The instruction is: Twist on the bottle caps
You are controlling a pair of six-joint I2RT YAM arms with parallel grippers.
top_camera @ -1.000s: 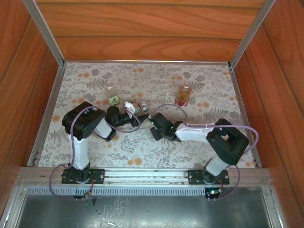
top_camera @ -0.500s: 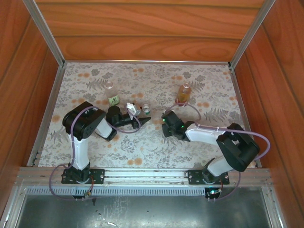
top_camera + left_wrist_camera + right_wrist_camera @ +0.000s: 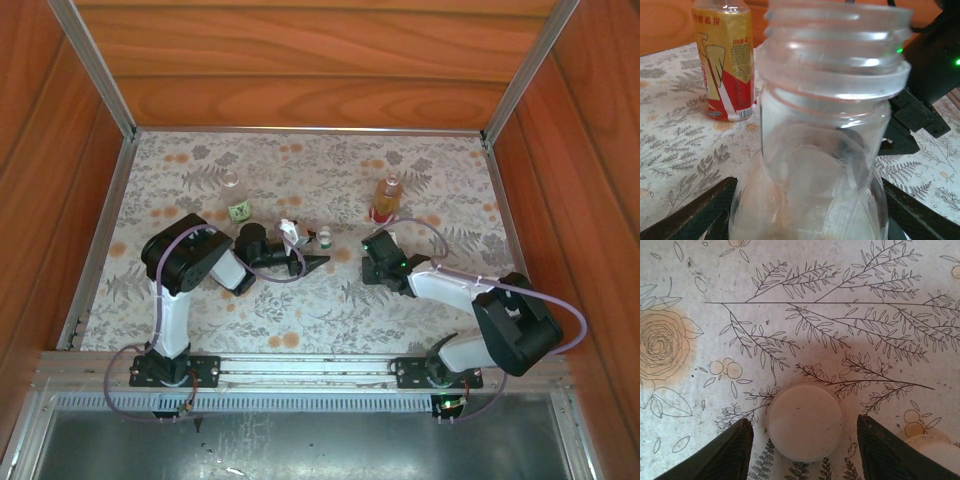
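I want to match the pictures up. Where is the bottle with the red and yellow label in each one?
Top external: the red-labelled bottle stands right of centre, toward the far side of the flowery mat.
Left wrist: the same bottle stands at upper left, behind the clear open bottle.
Shared landmark: the flowery mat, under it in both.

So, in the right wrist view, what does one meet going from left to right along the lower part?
A dark ridged fingertip → round white plastic cap → second dark ridged fingertip → edge of another pale round cap.
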